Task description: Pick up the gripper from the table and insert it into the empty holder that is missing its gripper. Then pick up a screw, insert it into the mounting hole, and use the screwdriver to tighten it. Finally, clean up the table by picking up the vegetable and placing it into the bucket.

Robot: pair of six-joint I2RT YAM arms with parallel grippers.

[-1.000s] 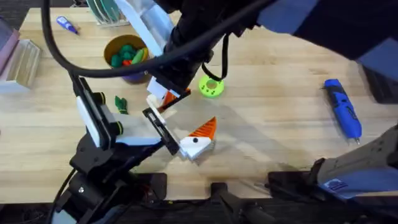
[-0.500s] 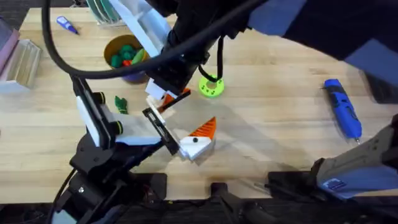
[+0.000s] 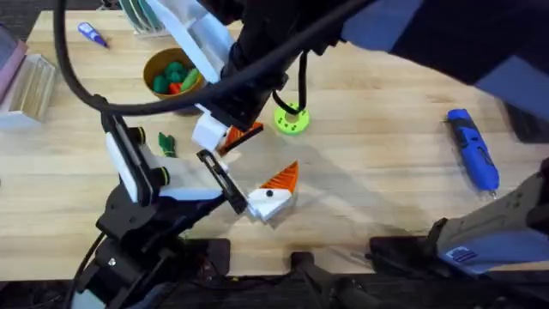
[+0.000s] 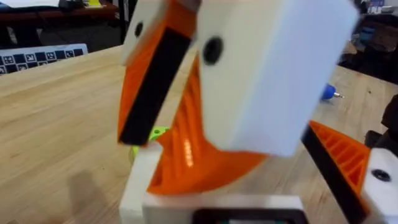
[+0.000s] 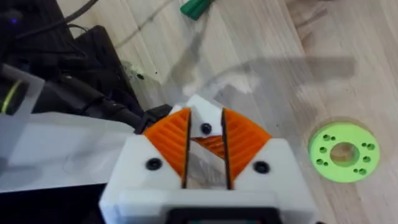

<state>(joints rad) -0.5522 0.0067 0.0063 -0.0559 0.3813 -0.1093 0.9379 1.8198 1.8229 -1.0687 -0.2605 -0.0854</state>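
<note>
Now your right claw has edged slightly left over the surface. It is narrow, pinching nothing between its pads. Your left claw stands wide, and its holder has the wedge. The wedge looks seated, so you seem to be letting go.

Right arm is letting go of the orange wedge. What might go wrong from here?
The gripper sits in the left claw's holder, free of the pads of the right gripper, so it may end up skewed or slip. The right arm's cable hangs by the lime-green disc and may drag it.
</note>
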